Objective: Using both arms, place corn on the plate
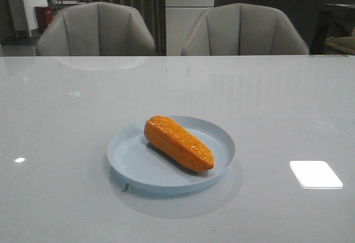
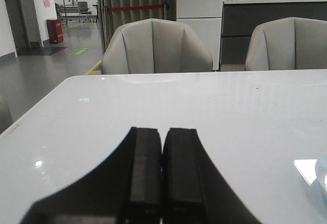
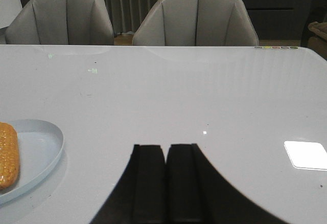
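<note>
1. orange tapered plastic-looking corn cob with bumpy kernel rows lies inside the round shallow pale-blue plate, diagonal, thick end toward the far-left rim, narrow tip near the near-right rim. judged: placement looks complete.
2. left gripper – black fingers pressed together, nothing between them, well above the glossy white table. right gripper – same, jaws together and empty, well to the side of the plate.
3. risks, judged: the cob is rounded and the rim low, so a bump to the plate from an arm swinging past could roll the tip over the edge; the slick tabletop would let the plate slide easily.
4. hidden or unclear: neither arm appears in the front view. the right wrist view cuts off most of the cob and plate; the left wrist view catches only a pale sliver at its edge – probably the plate rim, cannot confirm. underside contact of the cob is not visible.
</note>
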